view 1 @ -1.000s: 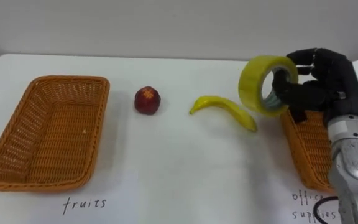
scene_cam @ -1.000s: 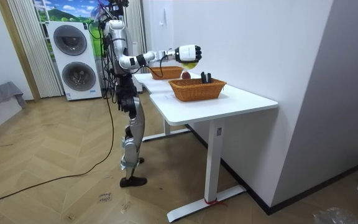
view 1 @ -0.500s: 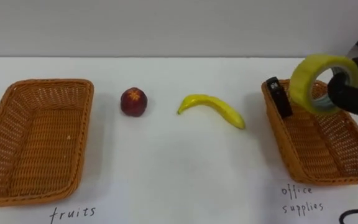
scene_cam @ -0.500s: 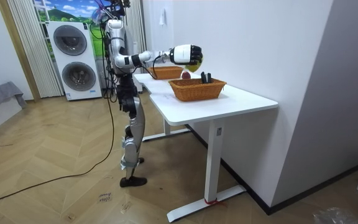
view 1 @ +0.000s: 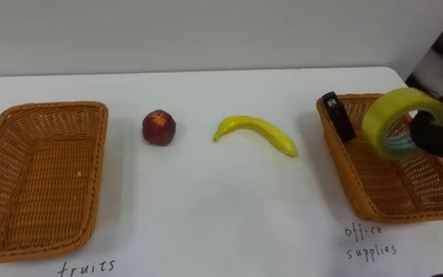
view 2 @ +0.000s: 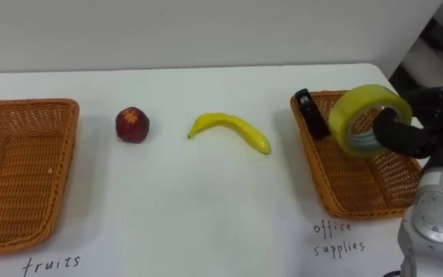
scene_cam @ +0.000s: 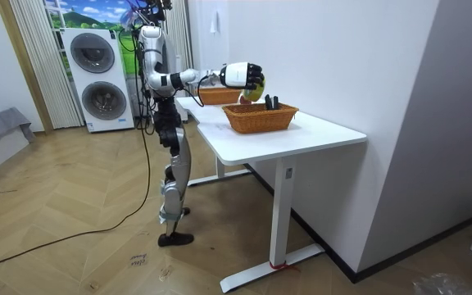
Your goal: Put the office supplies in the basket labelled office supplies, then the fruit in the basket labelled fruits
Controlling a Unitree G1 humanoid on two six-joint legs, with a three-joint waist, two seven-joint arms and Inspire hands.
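Right hand [view 2: 435, 108] grips a hollow yellow tape roll [view 2: 346, 121].

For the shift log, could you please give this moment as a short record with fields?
right hand: shut on the yellow roll of tape, over the right wicker basket
right wicker basket: holds a small black object at its far left corner
left wicker basket: on the white table's left
fruit: red apple and yellow banana lying on the table between the baskets

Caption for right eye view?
Right hand holds yellow tape roll over orange wicker office-supplies basket; yellow banana, round red fruit unsorted.
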